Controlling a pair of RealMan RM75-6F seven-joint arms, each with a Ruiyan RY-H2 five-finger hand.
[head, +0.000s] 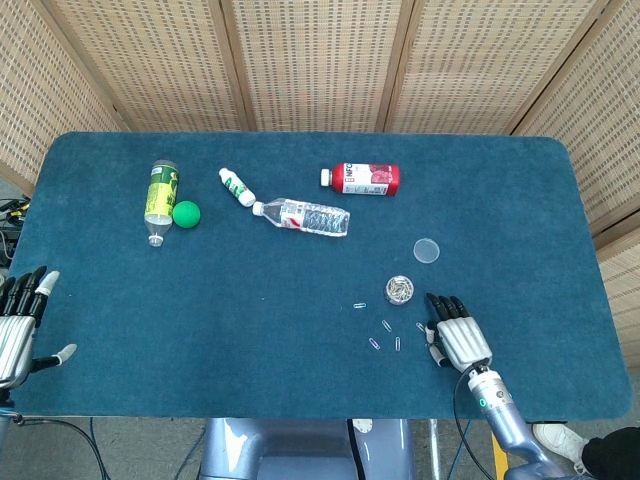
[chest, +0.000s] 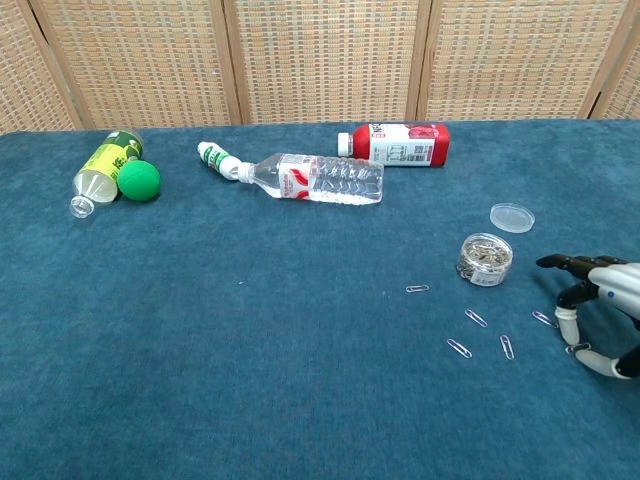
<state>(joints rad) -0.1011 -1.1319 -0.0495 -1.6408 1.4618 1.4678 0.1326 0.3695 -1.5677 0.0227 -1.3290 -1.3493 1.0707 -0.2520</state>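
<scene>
My right hand (head: 455, 335) lies low over the blue table near its front right, fingers apart and pointing away. In the chest view this right hand (chest: 600, 310) has a finger and the thumb on either side of a small paper clip (chest: 576, 347), and I cannot see a firm pinch. More loose paper clips (chest: 476, 318) lie just left of it. A small clear jar of clips (head: 400, 289) stands beyond the fingertips, with its lid (head: 427, 250) lying further back. My left hand (head: 18, 325) hangs open off the table's front left edge, holding nothing.
Lying at the back are a red bottle (head: 362, 178), a clear water bottle (head: 302, 216), a small white bottle (head: 237, 186), and a green-labelled bottle (head: 160, 198) next to a green ball (head: 186, 213). Wicker screens stand behind the table.
</scene>
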